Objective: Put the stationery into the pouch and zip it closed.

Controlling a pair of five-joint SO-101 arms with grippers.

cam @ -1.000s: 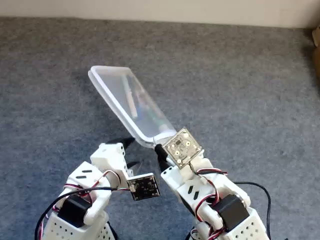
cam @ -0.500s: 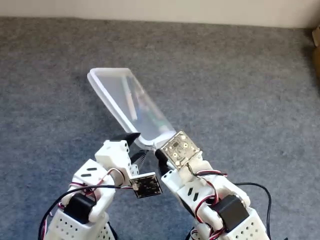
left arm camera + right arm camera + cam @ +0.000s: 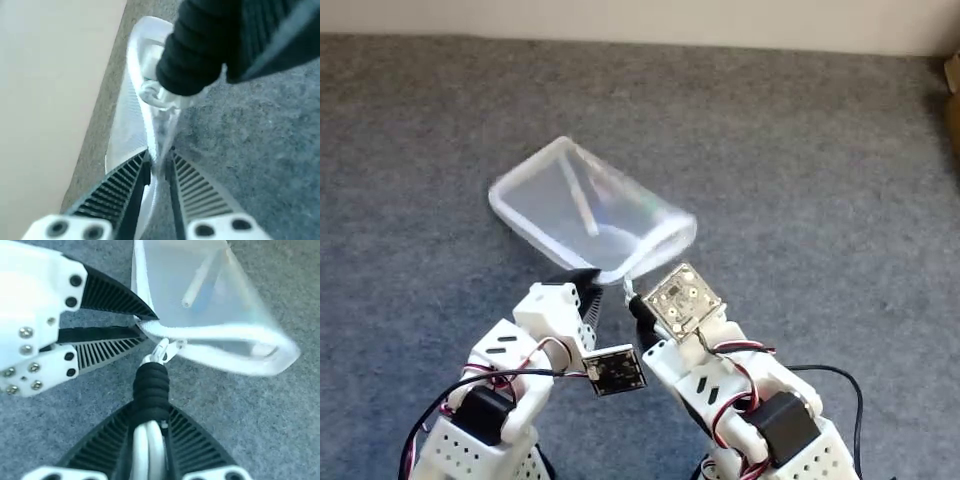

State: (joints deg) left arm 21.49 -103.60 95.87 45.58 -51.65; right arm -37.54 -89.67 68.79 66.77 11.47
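A clear pouch (image 3: 570, 200) lies lifted off the grey carpet in front of both arms, its mouth bulged wide. Inside it I see a white pen (image 3: 582, 205) (image 3: 200, 285) and something bluish. My left gripper (image 3: 590, 283) (image 3: 159, 167) is shut on the pouch's near edge (image 3: 127, 120), right at the zip's end. My right gripper (image 3: 632, 300) (image 3: 150, 410) is shut on a black ribbed zipper pull (image 3: 151, 390) (image 3: 195, 55), tied by a white loop to the slider (image 3: 162, 352). The two grippers sit close together, almost touching.
Grey carpet (image 3: 800, 180) spreads on all sides of the pouch. A pale wall (image 3: 640, 15) runs along the far edge, and a brown object (image 3: 952, 100) pokes in at the right edge. Both arm bases (image 3: 620, 420) crowd the near side.
The left gripper moved forward and closed on the pouch's near edge. The pouch went from a flat, narrow shape to a wide, bulged one and swung a little to the left.
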